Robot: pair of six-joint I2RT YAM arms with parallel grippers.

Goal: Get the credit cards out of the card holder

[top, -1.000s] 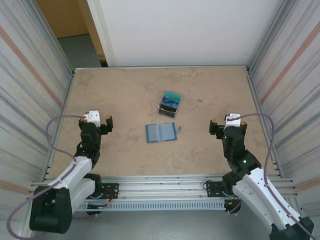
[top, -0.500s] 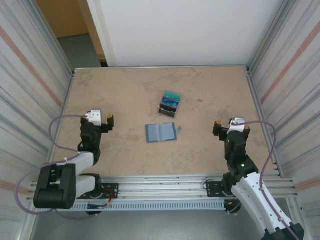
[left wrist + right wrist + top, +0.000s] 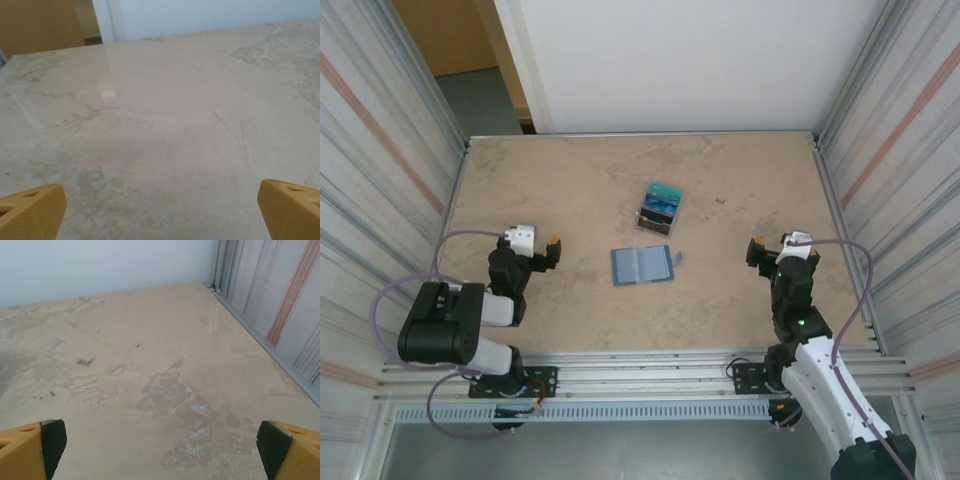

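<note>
Card holder (image 3: 642, 265) lies open and flat near the middle of the marbled table (image 3: 570, 170). Just beyond it, teal and blue credit cards (image 3: 662, 197) sit in a small dark tray (image 3: 653, 221). The left gripper (image 3: 536, 249) hangs low at the table's left, the right gripper (image 3: 782, 246) at its right. Both are well apart from the card holder, with jaws spread wide and nothing in them.

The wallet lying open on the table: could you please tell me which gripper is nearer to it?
Left, by a small margin. The left gripper sits left of the wallet, the right gripper farther off on its right.
</note>
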